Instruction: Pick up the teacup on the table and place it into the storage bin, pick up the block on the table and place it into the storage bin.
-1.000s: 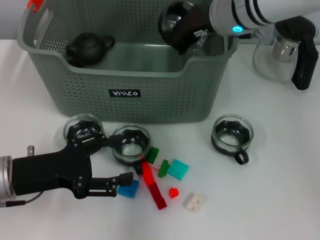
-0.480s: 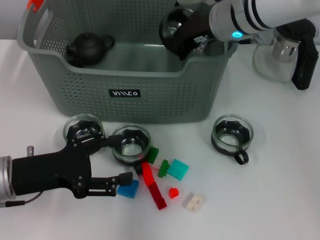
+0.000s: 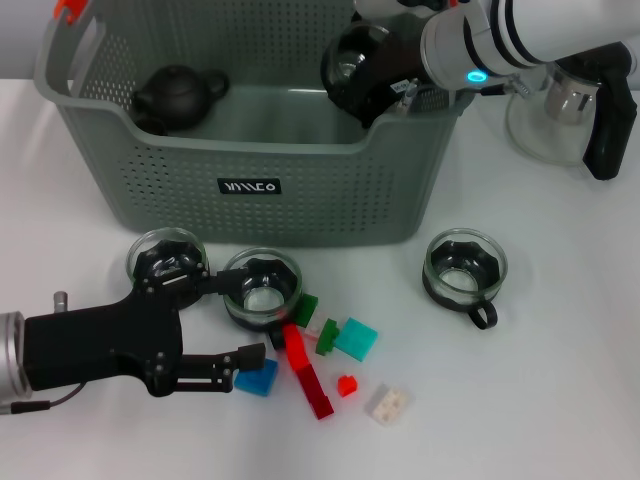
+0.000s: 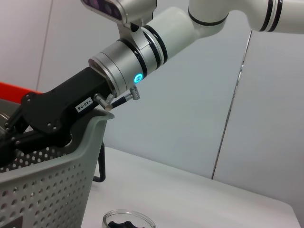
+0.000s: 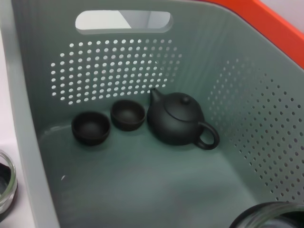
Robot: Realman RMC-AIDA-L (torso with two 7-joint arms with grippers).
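Note:
The grey-green storage bin (image 3: 300, 180) stands at the back of the table. My right gripper (image 3: 372, 72) is over the bin's right end, shut on a glass teacup (image 3: 350, 58) in a black holder; the cup's rim (image 5: 266, 216) shows in the right wrist view. Two teacups (image 3: 168, 255) (image 3: 262, 290) sit in front of the bin and a third teacup (image 3: 465, 268) sits to the right. My left gripper (image 3: 243, 318) is held open above the table at the lower left, its upper finger reaching the middle teacup and its lower finger overlapping a blue block (image 3: 257, 380) only in the head view.
A red bar (image 3: 308, 372), green (image 3: 305, 307), teal (image 3: 356, 338), small red (image 3: 347, 385) and white (image 3: 387, 404) blocks lie scattered. The bin holds a black teapot (image 5: 180, 118) and two dark cups (image 5: 91, 128) (image 5: 128, 115). A glass pitcher (image 3: 570, 100) stands at the back right.
My right gripper has shifted slightly to the right with the teacup, still over the bin's right end. The left arm has not moved.

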